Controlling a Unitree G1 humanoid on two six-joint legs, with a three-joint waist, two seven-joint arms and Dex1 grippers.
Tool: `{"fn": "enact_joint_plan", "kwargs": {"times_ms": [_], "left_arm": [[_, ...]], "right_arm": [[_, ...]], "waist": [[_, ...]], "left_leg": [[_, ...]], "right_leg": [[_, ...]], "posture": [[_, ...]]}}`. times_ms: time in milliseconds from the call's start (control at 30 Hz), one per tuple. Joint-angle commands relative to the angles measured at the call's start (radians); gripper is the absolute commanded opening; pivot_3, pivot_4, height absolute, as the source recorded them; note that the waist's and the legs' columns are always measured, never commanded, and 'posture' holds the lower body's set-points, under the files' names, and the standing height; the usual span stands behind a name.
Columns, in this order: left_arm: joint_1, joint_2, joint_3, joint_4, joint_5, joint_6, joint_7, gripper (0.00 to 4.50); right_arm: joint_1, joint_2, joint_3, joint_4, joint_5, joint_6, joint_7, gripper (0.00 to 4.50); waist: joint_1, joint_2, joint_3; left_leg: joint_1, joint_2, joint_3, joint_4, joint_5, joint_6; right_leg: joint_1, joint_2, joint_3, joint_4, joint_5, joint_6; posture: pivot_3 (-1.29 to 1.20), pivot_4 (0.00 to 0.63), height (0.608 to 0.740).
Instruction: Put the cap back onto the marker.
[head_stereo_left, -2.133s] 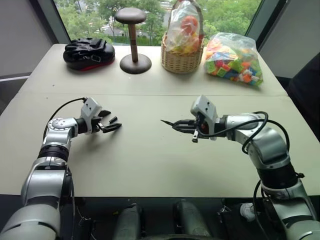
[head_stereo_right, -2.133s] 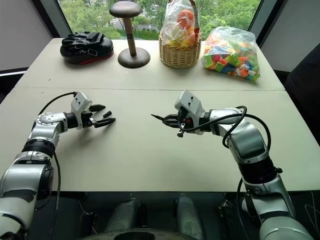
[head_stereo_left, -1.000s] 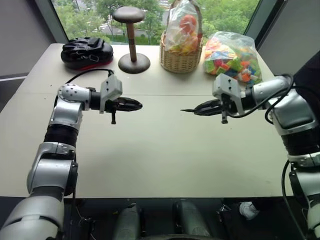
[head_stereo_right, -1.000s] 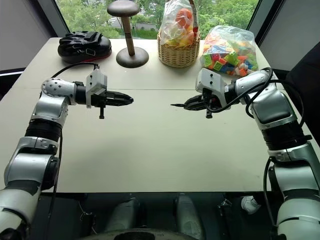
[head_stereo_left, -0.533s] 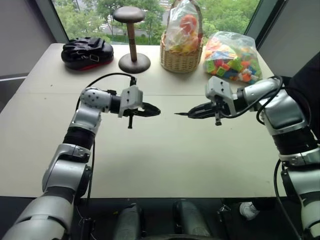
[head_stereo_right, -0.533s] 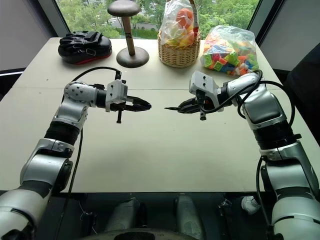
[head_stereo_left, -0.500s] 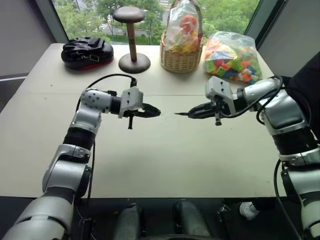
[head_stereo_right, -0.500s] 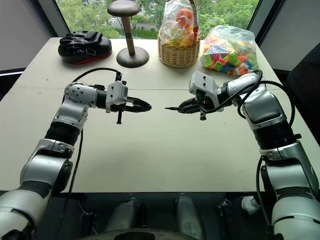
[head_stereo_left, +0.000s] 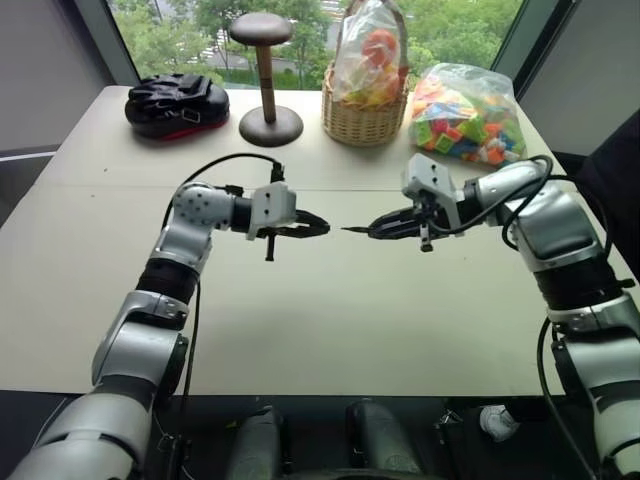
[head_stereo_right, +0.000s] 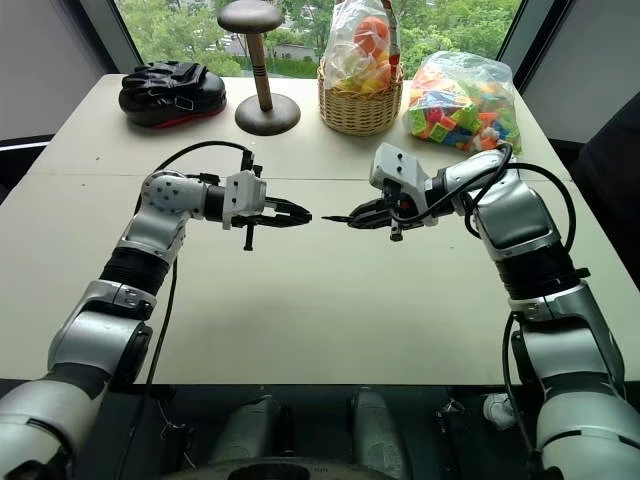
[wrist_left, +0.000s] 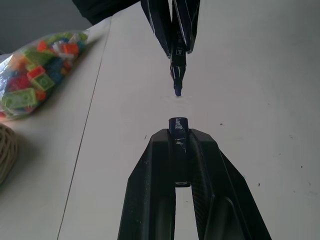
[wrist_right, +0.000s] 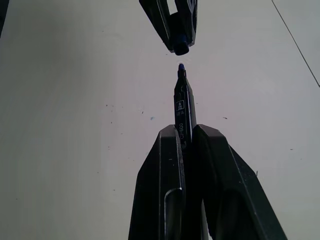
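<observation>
A: Black plastic on both sides. We see the cap (wrist_left: 178, 131) pinched in the left gripper (wrist_left: 178, 142), open end facing the marker (wrist_right: 183, 107), which the right gripper (wrist_right: 186, 136) clamps by its barrel.

B: Agreed, both grippers closed on their piece, held up over the table (head_stereo_left: 330, 320) mid-air. Progress?

A: We judge pick-up done for both, and alignment nearly done. Tip and cap mouth sit just apart, roughly in line, not touching. Left to do: push them together until the cap seats.

B: Counts. One cap, one marker, two grippers.

A: At the far edge we count one basket (head_stereo_left: 363, 122) with a bagged load, one bag of colourful blocks (head_stereo_left: 466, 115), one wooden stand (head_stereo_left: 269, 75), one black padded thing (head_stereo_left: 170, 104). We can't tell what that last one is.
</observation>
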Motion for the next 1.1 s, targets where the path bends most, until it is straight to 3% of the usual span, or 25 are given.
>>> {"fn": "enact_joint_plan", "kwargs": {"times_ms": [33,1100], "left_arm": [[-0.030,-0.009,-0.006,-0.010,0.006,-0.035,0.022,0.07],[-0.056,-0.054,-0.044,0.024,0.036,-0.099,0.048,0.07]], "right_arm": [[-0.035,0.003,-0.018,-0.035,0.012,0.003,-0.003,0.00],[-0.046,0.057,-0.005,-0.008,0.008,0.008,-0.031,0.00]], "waist": [[0.000,0.000,0.000],[0.000,0.000,0.000]], "left_leg": [[0.000,0.000,0.000,0.000,0.000,0.000],[0.000,0.000,0.000,0.000,0.000,0.000]], "right_leg": [[0.000,0.000,0.000,0.000,0.000,0.000],[0.000,0.000,0.000,0.000,0.000,0.000]], "posture": [[0.00,0.150,0.740],[0.00,0.150,0.740]]}}
